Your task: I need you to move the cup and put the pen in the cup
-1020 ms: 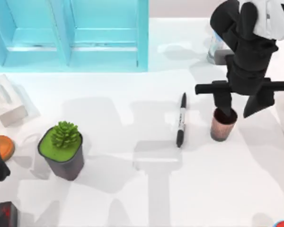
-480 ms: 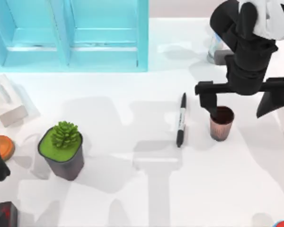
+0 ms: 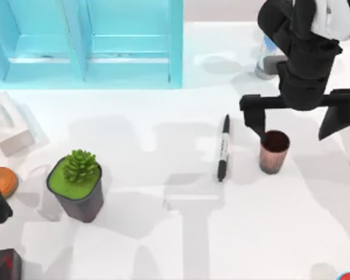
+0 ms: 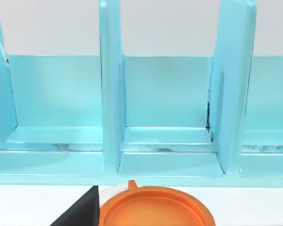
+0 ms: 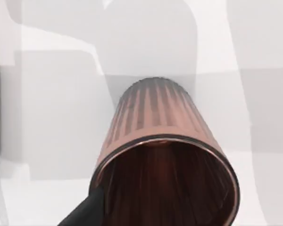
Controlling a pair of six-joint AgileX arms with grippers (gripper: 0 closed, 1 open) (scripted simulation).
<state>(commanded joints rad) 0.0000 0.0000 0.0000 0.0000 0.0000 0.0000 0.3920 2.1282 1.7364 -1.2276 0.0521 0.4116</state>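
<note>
pen (image 3: 223, 147) with dark print on its pale band — too small to read, no other text

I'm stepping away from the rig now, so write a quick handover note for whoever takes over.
Right gripper: open, raised above and just behind the cup, holding nothing.
Left arm: parked at the table's left edge, near the blue shelf unit.
Cup: upright on the table, right of centre, free of the fingers.
Pen: lying flat on the table just left of the cup, untouched.
Done: cup set down and let go.
Left: pick up the pen and drop it into the cup.
</note>
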